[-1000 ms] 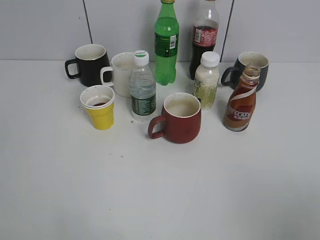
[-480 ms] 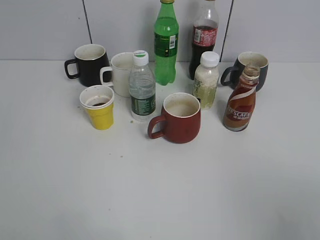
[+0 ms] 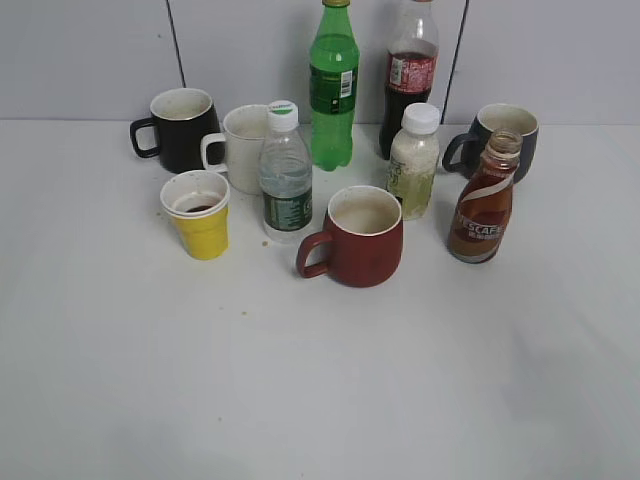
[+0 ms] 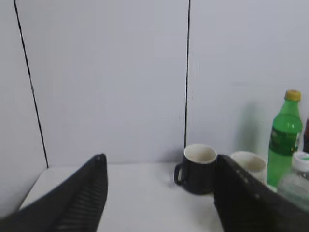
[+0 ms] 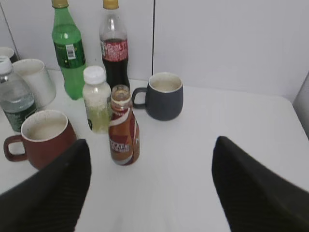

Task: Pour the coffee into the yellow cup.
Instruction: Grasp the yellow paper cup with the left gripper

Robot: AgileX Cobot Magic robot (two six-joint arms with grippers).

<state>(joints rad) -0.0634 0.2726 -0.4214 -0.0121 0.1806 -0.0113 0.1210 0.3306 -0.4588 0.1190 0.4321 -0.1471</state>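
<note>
The brown coffee bottle [image 3: 482, 207] stands uncapped and upright at the right of the table; it also shows in the right wrist view [image 5: 123, 128]. The yellow cup [image 3: 198, 215] stands at the left with a little dark liquid at its bottom. Neither gripper shows in the exterior view. My right gripper [image 5: 152, 159] is open and empty, with the coffee bottle ahead and a little left of it. My left gripper [image 4: 161, 166] is open and empty, facing the black mug [image 4: 197, 168] at the back left.
Around them stand a red mug [image 3: 358, 238], a black mug [image 3: 180, 130], a white mug [image 3: 240, 146], a dark grey mug [image 3: 500, 135], a water bottle [image 3: 285, 176], a green bottle [image 3: 333, 85], a cola bottle [image 3: 410, 70] and a small white-capped bottle [image 3: 413, 160].
</note>
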